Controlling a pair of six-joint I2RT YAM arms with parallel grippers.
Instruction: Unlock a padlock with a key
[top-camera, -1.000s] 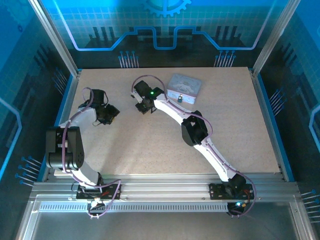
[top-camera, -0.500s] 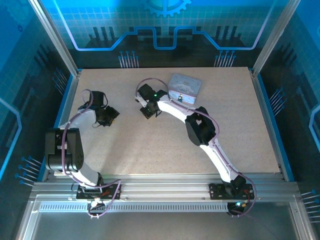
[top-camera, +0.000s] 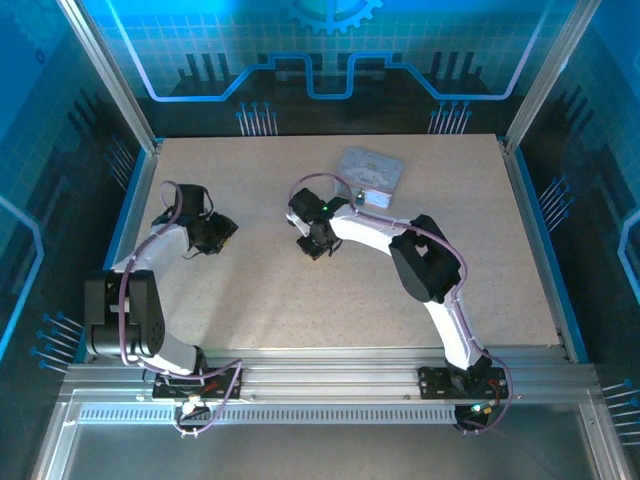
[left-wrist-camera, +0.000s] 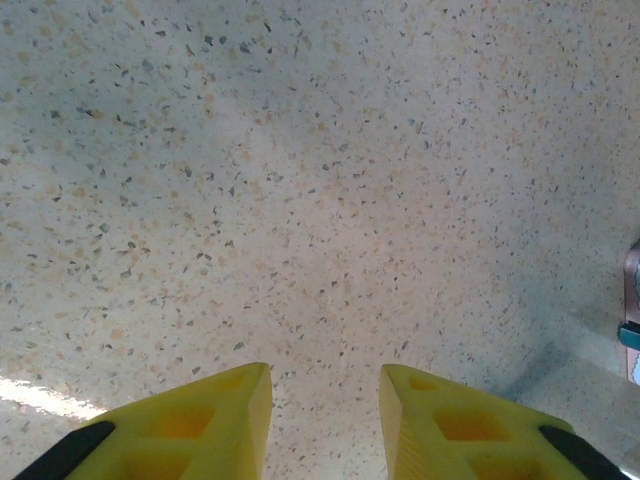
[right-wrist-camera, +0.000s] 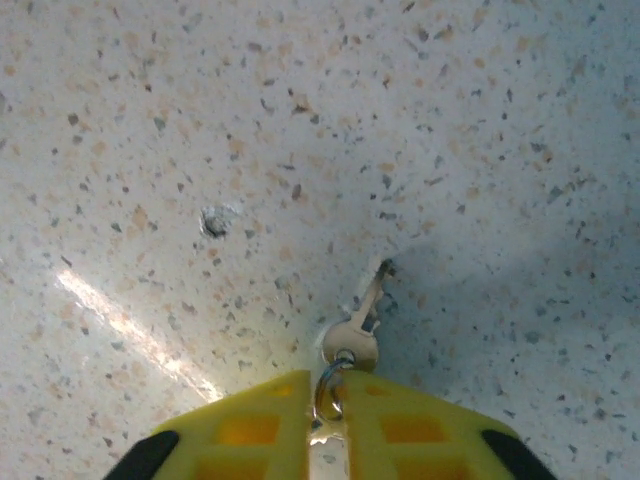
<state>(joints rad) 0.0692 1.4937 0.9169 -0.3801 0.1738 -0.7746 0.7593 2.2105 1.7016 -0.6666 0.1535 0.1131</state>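
Beige speckled table (top-camera: 250, 300) carries everything in the overhead view. A pale tin (top-camera: 372, 170) sits in the upper centre. A small dark speck at its near edge is probably the padlock (top-camera: 359, 201), too small to make out, and it seems to hang at the tin's front. The right gripper (top-camera: 318, 243) is low over the table just lower left of the tin, likely placed there to bring its load toward the lock. The left gripper (top-camera: 208, 233) hovers well apart at centre left, clear of the work. The tin's print cannot be read, and the blue backdrop shows line graphics without words.

From the left wrist, two yellow fingers (left-wrist-camera: 200, 425) at the bottom edge stand apart with bare table between them, grasping nothing.

From the right wrist, the yellow fingers (right-wrist-camera: 250, 430) are almost together at bottom centre, pinching the ring of the key (right-wrist-camera: 358, 330). The key slants up and right from them, its tip on or just over the table. Held by the ring, it looks free to swing, which would make aiming hard. No stamp on it is legible.
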